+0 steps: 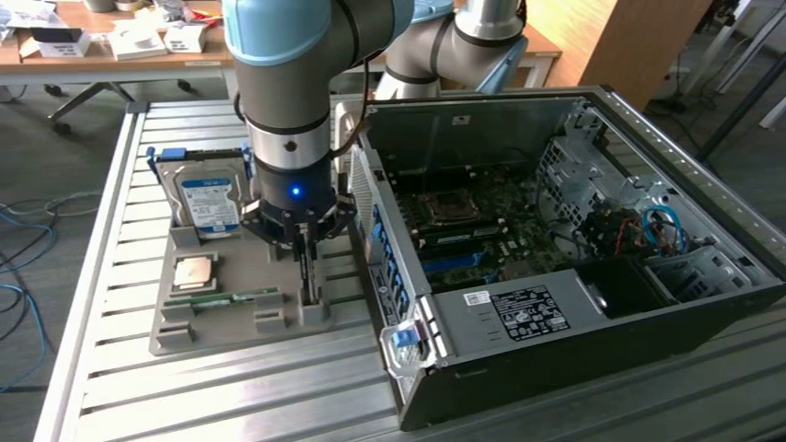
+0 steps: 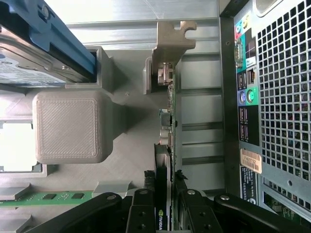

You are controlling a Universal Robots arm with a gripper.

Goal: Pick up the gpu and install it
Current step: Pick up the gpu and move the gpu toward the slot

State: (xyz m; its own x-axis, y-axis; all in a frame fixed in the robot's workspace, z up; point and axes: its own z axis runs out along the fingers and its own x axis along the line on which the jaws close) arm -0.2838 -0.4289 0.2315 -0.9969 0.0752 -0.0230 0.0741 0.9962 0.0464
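From my station I saw the end effector (image 1: 305,241) hanging straight down over the grey holder tray (image 1: 184,345) on the slatted metal surface (image 1: 147,396). It sat just beside the open computer case (image 1: 687,276). The gpu (image 1: 308,276) stood on its edge in a slot of that tray, on the side nearest the case.

In the wrist view the end effector (image 2: 163,178) was closed, with one finger (image 2: 146,194) on each side of the gpu (image 2: 163,160). The fingers straddled the card's dark top edge and held it between them. The card's end bracket (image 2: 170,39) lay at the far end of the slot.

The hard drive (image 1: 206,198) stood in its own holder on the tray. A processor chip (image 1: 197,273) and the green memory stick (image 1: 224,297) lay nearer the front.
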